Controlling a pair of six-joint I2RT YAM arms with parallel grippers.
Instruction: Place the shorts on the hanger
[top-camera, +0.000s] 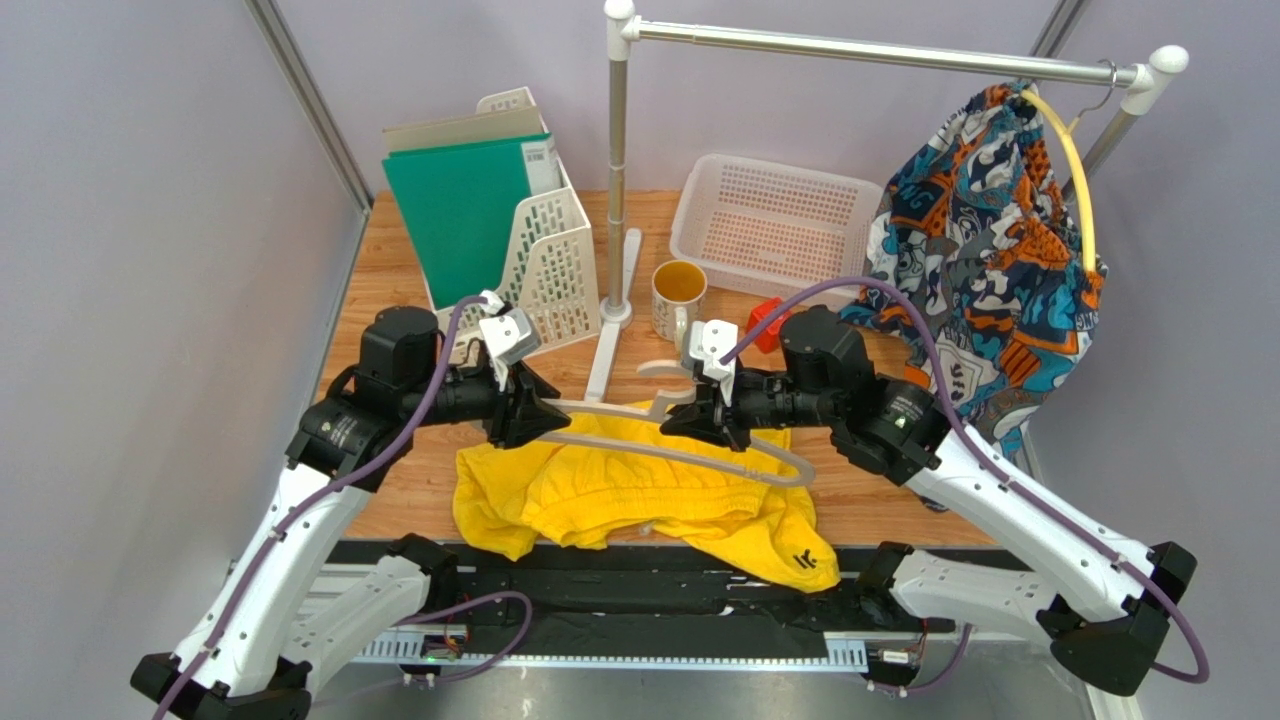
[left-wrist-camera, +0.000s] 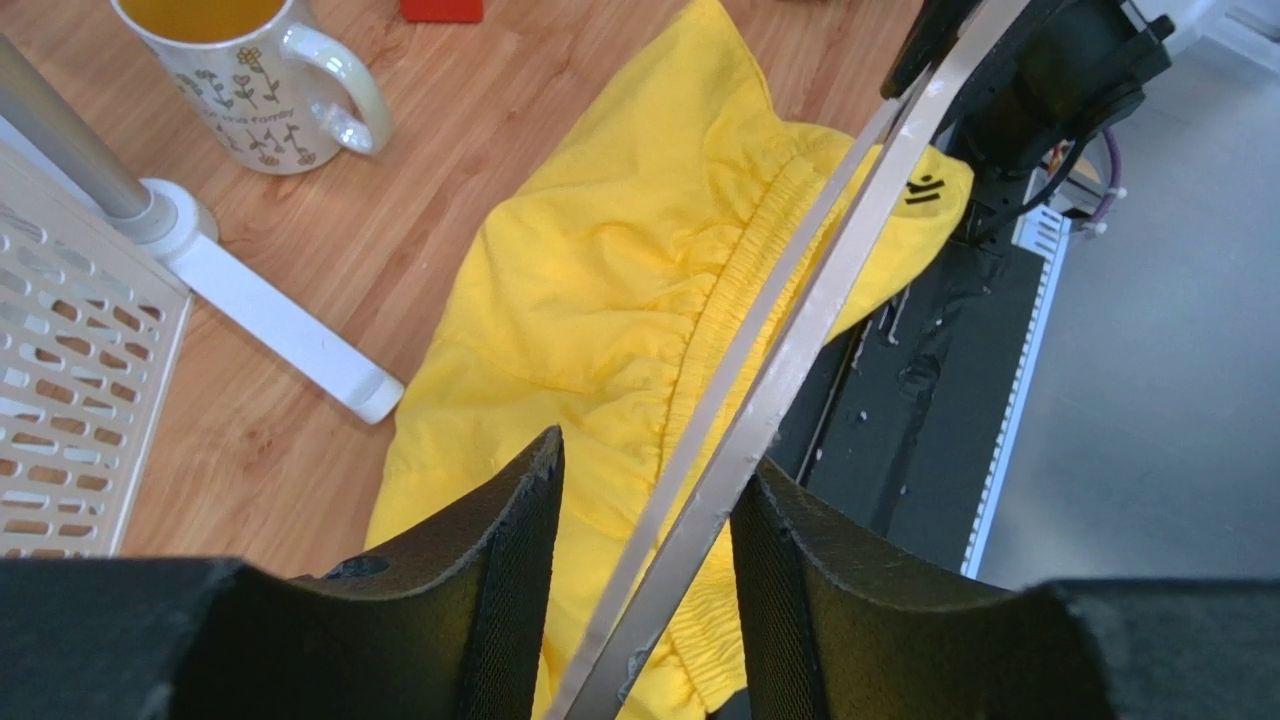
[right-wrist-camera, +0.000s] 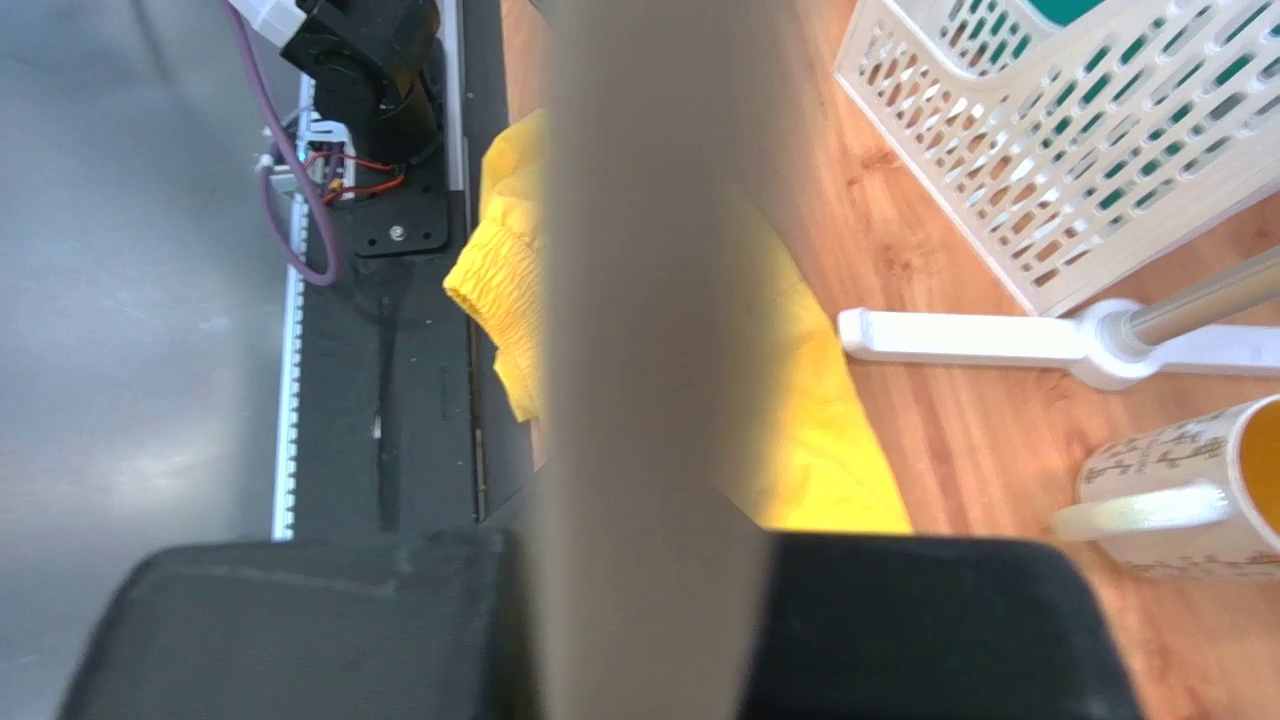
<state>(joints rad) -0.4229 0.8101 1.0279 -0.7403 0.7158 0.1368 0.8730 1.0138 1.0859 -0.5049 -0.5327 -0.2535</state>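
The yellow shorts (top-camera: 646, 503) lie crumpled on the table's front edge, black logo (top-camera: 804, 563) at the right hem; they also show in the left wrist view (left-wrist-camera: 601, 285) and right wrist view (right-wrist-camera: 819, 435). The beige hanger (top-camera: 676, 450) hangs level well above them, hook (top-camera: 661, 369) pointing back. My left gripper (top-camera: 526, 408) is at its left end; the bar (left-wrist-camera: 842, 240) runs slantwise between the fingers (left-wrist-camera: 646, 465), touching the right finger. My right gripper (top-camera: 706, 417) is shut on the hanger (right-wrist-camera: 646, 300) near its middle (right-wrist-camera: 646, 540).
A flowered mug (top-camera: 676, 297) and a red object (top-camera: 763, 323) stand just behind the hanger. A clothes rail post (top-camera: 616, 165), a white file rack (top-camera: 549, 263) and a white basket (top-camera: 774, 225) stand behind. A patterned garment (top-camera: 992, 225) hangs at right.
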